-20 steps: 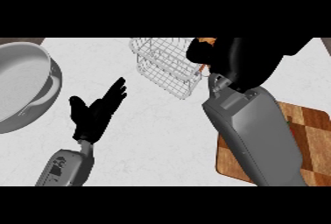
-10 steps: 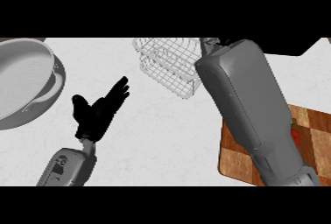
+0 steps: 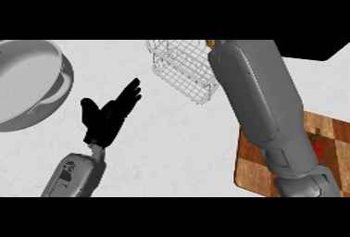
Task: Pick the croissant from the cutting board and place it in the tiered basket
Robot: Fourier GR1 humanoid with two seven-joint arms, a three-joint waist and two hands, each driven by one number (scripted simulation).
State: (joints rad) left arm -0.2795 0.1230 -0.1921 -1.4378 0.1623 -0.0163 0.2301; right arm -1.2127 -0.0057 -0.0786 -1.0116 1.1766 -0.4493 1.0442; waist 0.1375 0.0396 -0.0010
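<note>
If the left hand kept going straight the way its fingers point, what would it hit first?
The left hand points up and to the right over bare counter. The wire basket looks like the first thing in that line, though the hand's height is unclear.

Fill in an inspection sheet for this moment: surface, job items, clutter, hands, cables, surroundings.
Surface: pale speckled counter.
Job's things: white wire tiered basket at the far edge; wooden cutting board at the right, partly under the right forearm; a small brown bit shows at the basket's top, croissant cannot be confirmed.
Clutter: grey pan at left; small red item on the board.
Hands: left hand open, resting over the counter; right hand out of view beyond the basket.
Cables: nothing seen.
Surroundings: nothing seen.
</note>
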